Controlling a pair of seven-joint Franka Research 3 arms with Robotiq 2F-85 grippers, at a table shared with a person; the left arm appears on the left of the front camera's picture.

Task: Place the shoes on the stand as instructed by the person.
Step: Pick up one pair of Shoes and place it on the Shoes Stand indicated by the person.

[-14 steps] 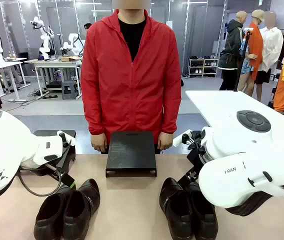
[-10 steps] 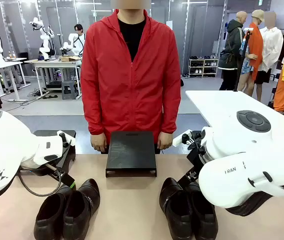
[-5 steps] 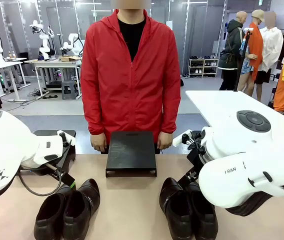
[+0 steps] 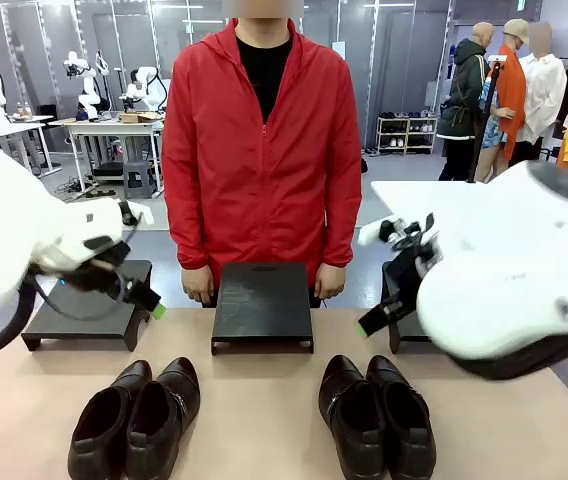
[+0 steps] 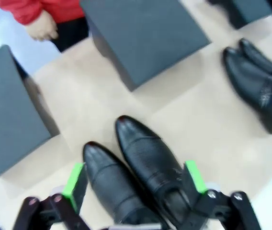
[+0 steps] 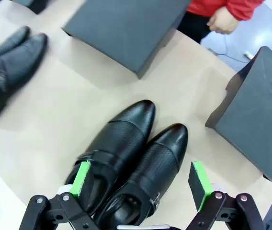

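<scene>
left hand (image 5: 134,178) and right hand (image 6: 141,181) both spread wide, empty, each above its shoes (image 6: 126,139); drop centred so both shoes get squeezed together

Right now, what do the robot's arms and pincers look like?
The left arm and right arm are rounded white shells. The left gripper and right gripper are black, two-fingered, with green pads. A black cable loops under the left arm.

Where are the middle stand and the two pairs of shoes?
middle stand (image 4: 262,298): front view, its flat top.
left pair of shoes (image 4: 156,425): front view, both shoes' uppers.
right pair of shoes (image 4: 359,420): front view, both shoes' uppers.
</scene>
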